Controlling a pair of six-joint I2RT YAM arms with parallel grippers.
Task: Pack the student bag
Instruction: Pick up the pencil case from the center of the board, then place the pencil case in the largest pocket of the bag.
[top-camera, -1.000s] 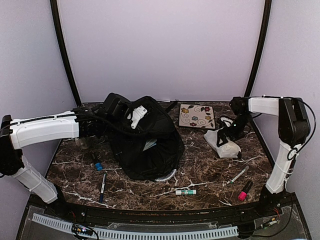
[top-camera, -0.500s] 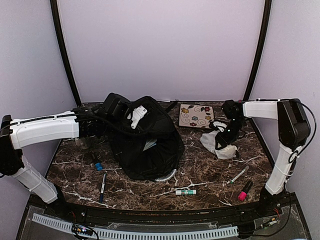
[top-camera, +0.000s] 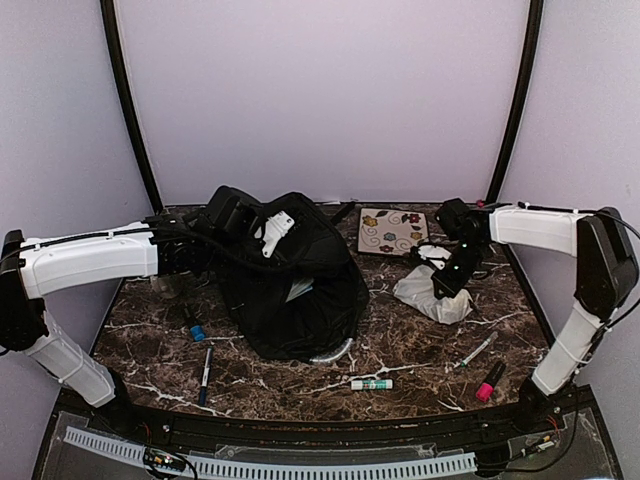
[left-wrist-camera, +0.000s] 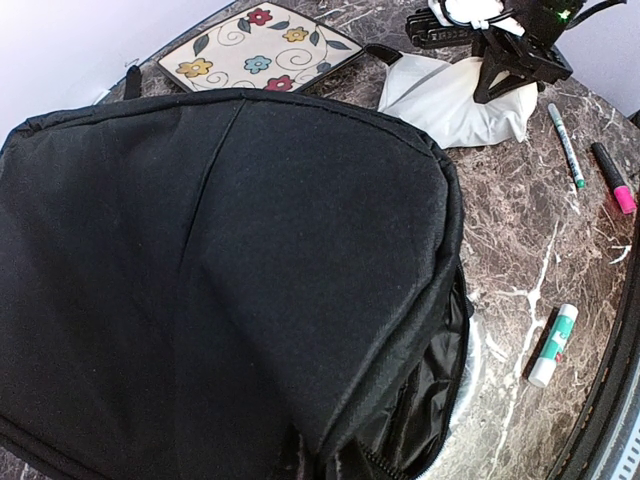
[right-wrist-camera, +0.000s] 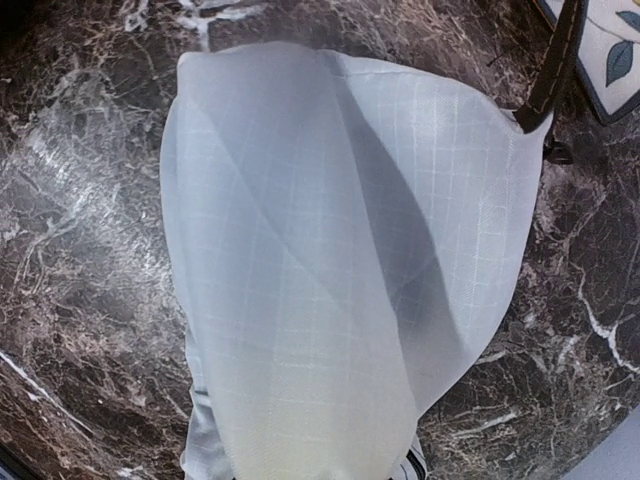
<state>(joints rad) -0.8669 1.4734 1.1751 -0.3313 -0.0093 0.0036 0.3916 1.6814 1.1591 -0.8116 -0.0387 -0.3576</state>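
well, the left gripper (top-camera: 228, 212) has its fingers pressed together on the top edge of the big black soft cloth student bag (top-camera: 300, 300), at the bag's 11 o'clock corner. the bag sits middle left on the dark marble table (top-camera: 400, 345). the right gripper (top-camera: 452, 283) is down on a white thin cloth pouch (top-camera: 422, 295), at 3 o'clock from the bag. i cannot tell if it is squeezing the pouch. a square flowered pad (top-camera: 392, 232) lies at 11 o'clock from the pouch.
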